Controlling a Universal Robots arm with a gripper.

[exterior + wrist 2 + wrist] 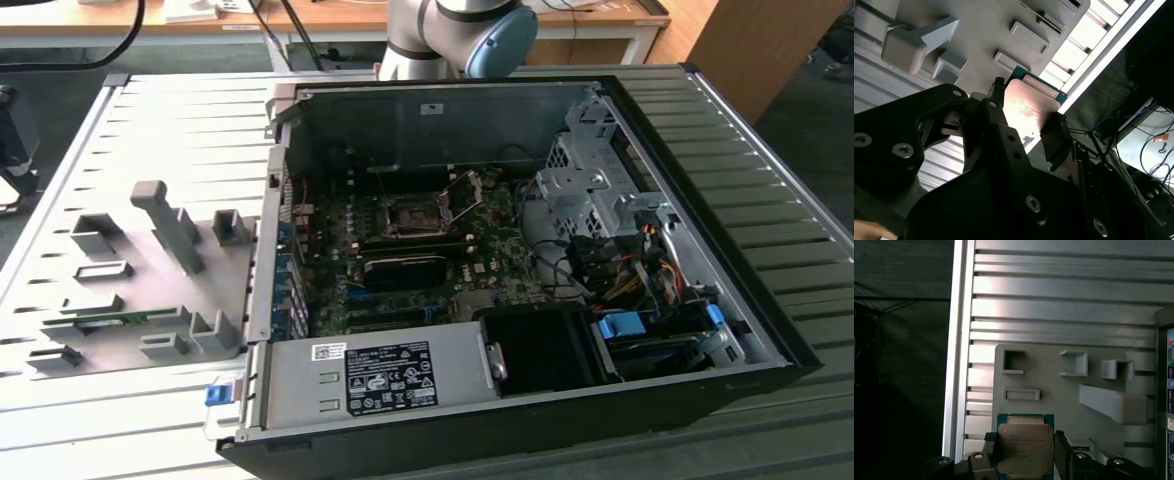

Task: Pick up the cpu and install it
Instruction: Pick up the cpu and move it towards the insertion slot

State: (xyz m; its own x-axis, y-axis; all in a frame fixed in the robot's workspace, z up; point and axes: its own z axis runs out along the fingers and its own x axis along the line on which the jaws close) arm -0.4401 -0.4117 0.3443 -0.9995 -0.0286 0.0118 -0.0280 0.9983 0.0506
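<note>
Gripper [1025, 460] clamped on the cpu [1025, 447], fingers [1061, 452] tight on two opposite edges; first wrist view shows its printed lid, second wrist view only glare; cpu sits between the fingers off to the side of the grey fixture plate [1054, 395], well above the table; exterior view shows the open computer case [747, 300].

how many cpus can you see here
1: the cpu sits clamped in the gripper, off to the side of the grey fixture plate. The motherboard socket looks empty, but a chip there could be hidden.
</note>
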